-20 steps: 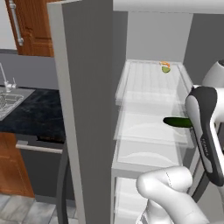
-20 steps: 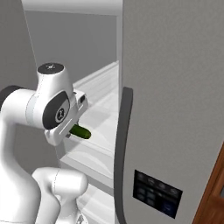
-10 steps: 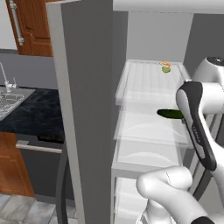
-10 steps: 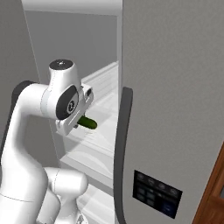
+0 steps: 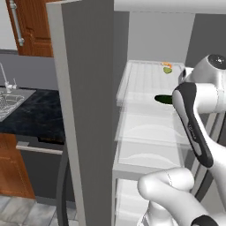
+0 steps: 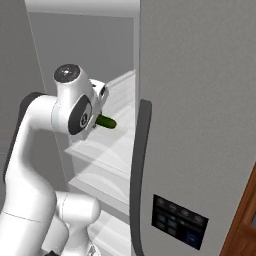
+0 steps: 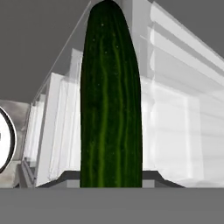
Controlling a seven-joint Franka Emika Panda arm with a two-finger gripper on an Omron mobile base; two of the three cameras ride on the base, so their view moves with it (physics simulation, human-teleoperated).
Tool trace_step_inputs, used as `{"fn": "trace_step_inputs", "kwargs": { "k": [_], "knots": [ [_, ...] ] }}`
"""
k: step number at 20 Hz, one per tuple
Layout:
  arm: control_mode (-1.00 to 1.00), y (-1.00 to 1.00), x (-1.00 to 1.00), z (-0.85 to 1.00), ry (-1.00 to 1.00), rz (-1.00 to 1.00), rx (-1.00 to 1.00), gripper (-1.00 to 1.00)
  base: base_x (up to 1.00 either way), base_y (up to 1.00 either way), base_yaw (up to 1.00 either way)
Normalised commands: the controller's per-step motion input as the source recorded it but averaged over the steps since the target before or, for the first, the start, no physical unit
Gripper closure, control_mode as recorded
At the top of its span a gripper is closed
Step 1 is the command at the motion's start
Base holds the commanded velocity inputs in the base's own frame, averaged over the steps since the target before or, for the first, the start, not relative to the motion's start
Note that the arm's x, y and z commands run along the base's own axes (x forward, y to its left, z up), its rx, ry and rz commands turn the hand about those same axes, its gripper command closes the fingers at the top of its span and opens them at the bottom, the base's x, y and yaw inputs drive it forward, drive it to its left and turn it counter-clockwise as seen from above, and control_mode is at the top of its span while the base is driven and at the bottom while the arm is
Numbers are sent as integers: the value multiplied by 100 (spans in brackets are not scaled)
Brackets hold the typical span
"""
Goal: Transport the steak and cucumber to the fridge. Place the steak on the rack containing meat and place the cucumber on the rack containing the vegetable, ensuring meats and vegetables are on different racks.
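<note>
My gripper (image 6: 101, 116) is shut on the cucumber (image 5: 163, 99), a dark green sausage shape that sticks out ahead of the hand. In the hand view the cucumber (image 7: 111, 96) runs up the middle, pointing into the fridge (image 5: 84, 110) and its white interior. It hangs level with the front edge of the upper translucent shelf (image 5: 141, 81), a little above it. A small yellow-green item (image 5: 167, 69) with an orange bit lies at the back of that shelf. The steak is out of view.
The open fridge door (image 6: 200, 100) with its long dark handle (image 6: 137, 165) stands close on the arm's right. Lower shelves (image 5: 148, 132) lie beneath the cucumber. A dark counter (image 5: 31, 112) with a sink and wooden cabinets (image 5: 31, 26) are to the left.
The arm has lifted the cucumber and carried it further into the fridge, from the middle shelf's height up to the upper shelf's front edge. The grip stayed shut.
</note>
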Motion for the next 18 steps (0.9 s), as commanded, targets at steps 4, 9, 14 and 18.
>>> {"fn": "trace_step_inputs", "kwargs": {
  "k": [4, 9, 14, 18],
  "knots": [
    [-100, -3, 71, 1, -27, 0, -3, 100, 0, 0, 0],
    [-100, -10, 100, -1, 1, 4, 0, 100, 0, 0, 0],
    [-100, -14, 100, -12, 4, 9, 0, 100, 0, 0, 0],
    [-100, -7, 100, -26, 8, 7, 0, 100, 0, 0, 0]
  ]
}}
